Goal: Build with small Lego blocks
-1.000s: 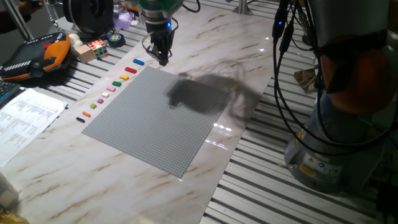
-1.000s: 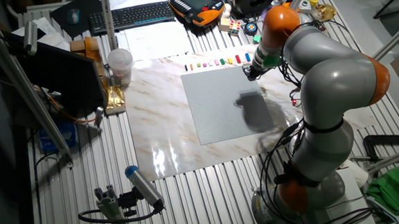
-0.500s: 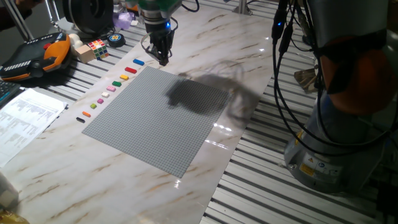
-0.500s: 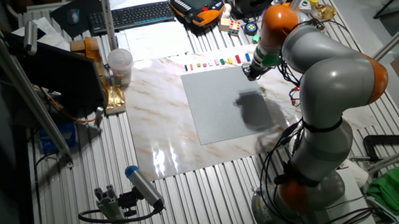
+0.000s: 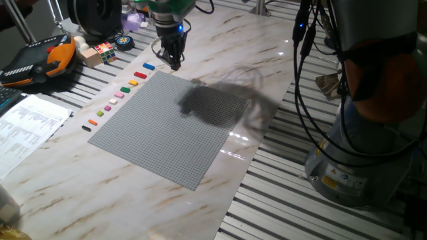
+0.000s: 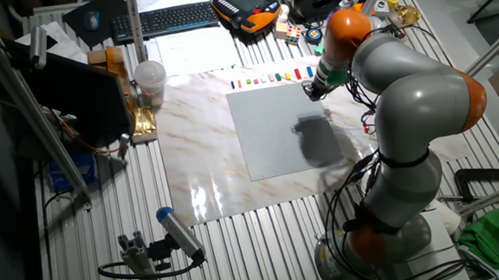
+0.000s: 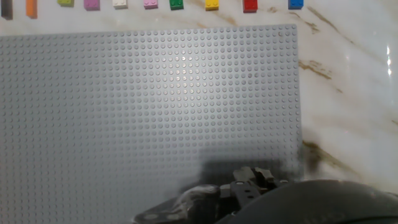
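Note:
Several small Lego blocks lie in a row on the marble beside the grey baseplate (image 5: pixel 173 127), from a blue block (image 5: pixel 148 67) and a red block (image 5: pixel 140 75) down to a black block (image 5: pixel 86 128). The hand view has the same row along its top edge, with the blue block (image 7: pixel 296 4) and red block (image 7: pixel 250 5) at the right, above the baseplate (image 7: pixel 155 106). My gripper (image 5: pixel 175 64) hangs well above the baseplate's far corner, right of the blue block. Its fingers look shut, with nothing seen between them. In the other fixed view my gripper (image 6: pixel 309 91) is at the same corner.
A multicoloured puzzle cube (image 5: pixel 104 51) and an orange-and-black handset (image 5: pixel 40 60) sit at the far left. Printed paper (image 5: pixel 27 127) lies on the left. A keyboard (image 6: pixel 166 18) and a plastic cup (image 6: pixel 149 80) stand beyond the marble. The arm's base and cables (image 5: pixel 360 153) fill the right.

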{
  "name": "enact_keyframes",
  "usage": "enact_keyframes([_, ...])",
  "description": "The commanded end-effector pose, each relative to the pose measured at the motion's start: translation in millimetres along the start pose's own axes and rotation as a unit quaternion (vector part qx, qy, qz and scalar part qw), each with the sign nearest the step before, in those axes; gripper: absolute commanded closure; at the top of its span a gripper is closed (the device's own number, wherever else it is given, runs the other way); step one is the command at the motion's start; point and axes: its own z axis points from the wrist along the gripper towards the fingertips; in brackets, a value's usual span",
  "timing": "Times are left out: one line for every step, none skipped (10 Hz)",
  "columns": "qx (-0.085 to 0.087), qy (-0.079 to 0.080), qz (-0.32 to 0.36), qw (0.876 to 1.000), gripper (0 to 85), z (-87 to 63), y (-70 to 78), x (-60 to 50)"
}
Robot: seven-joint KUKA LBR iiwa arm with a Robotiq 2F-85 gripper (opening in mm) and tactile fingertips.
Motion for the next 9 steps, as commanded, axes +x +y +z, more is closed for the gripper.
enact_keyframes([-0.001, -0.001, -0.001, 1.000, 84.3, 1.8, -0.7, -3.7])
enact_keyframes([-0.008, 0.000, -0.003, 1.000, 84.3, 4.8, -3.0, -10.3])
enact_keyframes([-0.016, 0.001, -0.004, 1.000, 84.3, 10.6, -5.7, -18.6])
enact_keyframes([-0.017, 0.000, -0.004, 1.000, 84.3, 14.3, -6.4, -22.6])
enact_keyframes([-0.015, -0.004, -0.004, 1.000, 84.3, 16.7, -7.0, -26.0])
enact_keyframes([-0.016, -0.004, -0.003, 1.000, 84.3, 19.2, -10.0, -31.8])
enact_keyframes([-0.018, -0.002, -0.003, 1.000, 84.3, 21.0, -12.4, -36.2])
enact_keyframes([-0.017, -0.002, -0.003, 1.000, 84.3, 24.2, -12.6, -38.9])
enact_keyframes([-0.017, -0.002, -0.002, 1.000, 84.3, 28.2, -12.5, -41.3])
